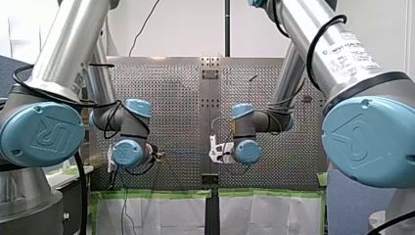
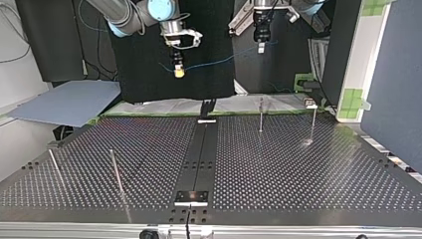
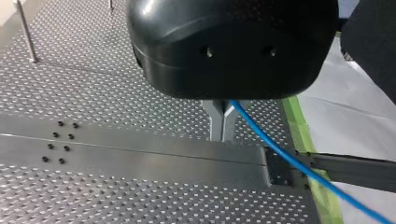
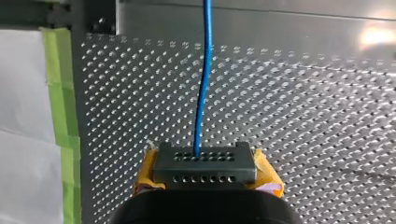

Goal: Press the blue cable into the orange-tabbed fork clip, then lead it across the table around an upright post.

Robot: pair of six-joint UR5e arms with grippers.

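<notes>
The blue cable point(image 2: 219, 60) hangs taut in the air between my two grippers, above the table's far edge in the top view. My left gripper point(image 3: 223, 122) has its metal fingers shut on the cable point(image 3: 289, 161), which runs off beside it toward the green tape. My right gripper point(image 4: 198, 158), with yellow pads, is shut on the cable point(image 4: 204, 70), which leads straight ahead over the perforated plate. In the top view my right gripper point(image 2: 178, 71) is at the left and my left gripper point(image 2: 261, 48) at the right. No forked clip stands below them on the centre rail; no orange tab shows.
Two upright posts point(image 2: 261, 115) point(image 2: 313, 124) stand at the top view's right, two leaning ones point(image 2: 115, 170) point(image 2: 54, 167) at its left. A dark centre rail point(image 2: 199, 159) crosses the table to a mount point(image 2: 190, 196). Green tape point(image 3: 303, 135) edges the table.
</notes>
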